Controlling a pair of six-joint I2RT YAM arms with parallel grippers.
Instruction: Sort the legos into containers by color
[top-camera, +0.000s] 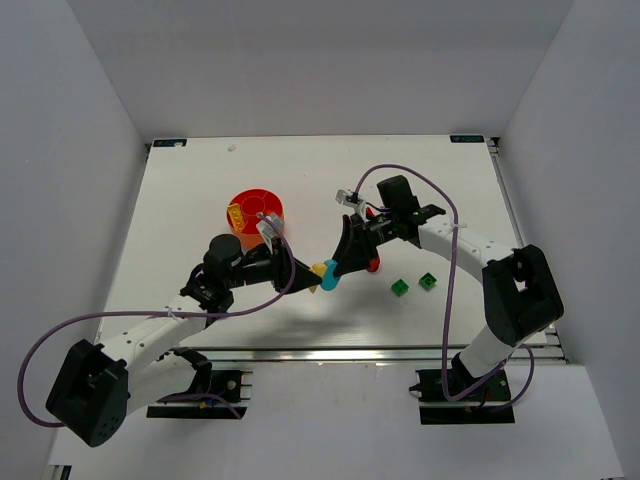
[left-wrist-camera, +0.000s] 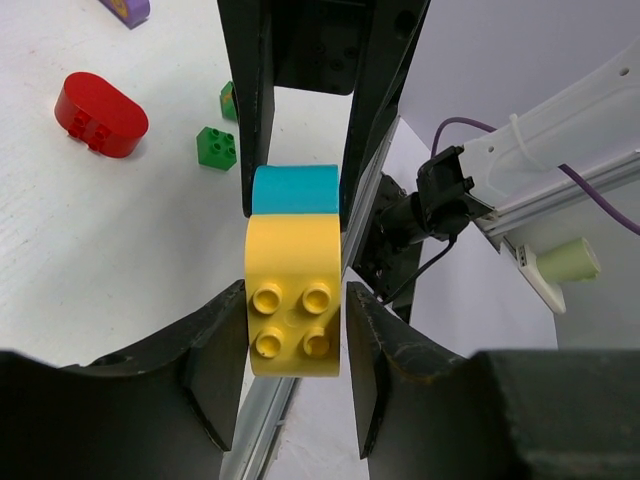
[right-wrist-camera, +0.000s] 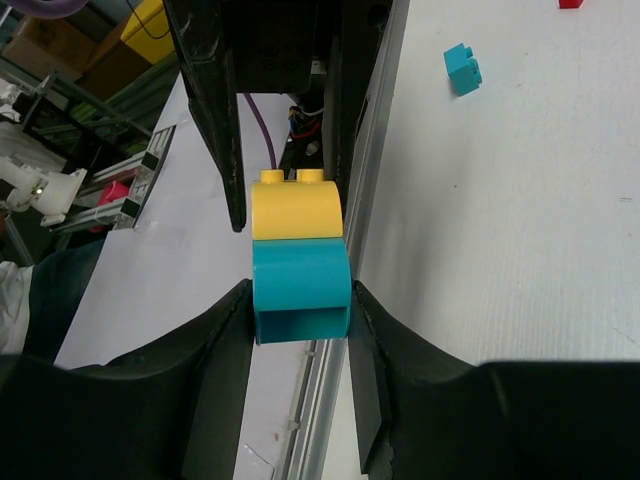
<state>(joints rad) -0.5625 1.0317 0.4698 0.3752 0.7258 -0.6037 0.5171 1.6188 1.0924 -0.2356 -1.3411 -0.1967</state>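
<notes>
- In the top external view, the left pincer (top-camera: 312, 270) and the right pincer (top-camera: 340, 267) are met tip to tip. A yellow lego (top-camera: 318, 270) and a teal lego (top-camera: 330, 279) are joined between them.
- The orange dish (top-camera: 256, 212) is found behind the left pincer, close by its wrist. What looks like a yellow piece is lodged in one section.
- A red lego (top-camera: 373, 265) is seen just beside the right pincer. A green lego (top-camera: 400, 288) and a second green lego (top-camera: 428, 281) are left on the table on its outer side.
- In the left wrist view, the left pincer (left-wrist-camera: 295, 310) is narrowed onto the yellow lego (left-wrist-camera: 292, 320). Both fingers are pressed on its flanks and its studs are turned toward the camera.
- Straight ahead of it, the teal lego (left-wrist-camera: 295, 190) is seated on the yellow one and held between the fingers of the right pincer (left-wrist-camera: 297, 200).
- In the right wrist view, the right pincer (right-wrist-camera: 300, 300) is closed on the teal lego (right-wrist-camera: 300, 290). The yellow lego (right-wrist-camera: 296, 208) is seen directly ahead, between the fingers of the left pincer (right-wrist-camera: 290, 215).
- A small teal brick (right-wrist-camera: 461, 70) is left on the table ahead and to the right.
- The step in hand is judged to be the parting of the stuck pair, so that each colour can be sorted alone.
- For the next move, a straight pull apart along the stack is called for, with both grips kept firm. The yellow lego is then likely to be carried back to the dish.
</notes>
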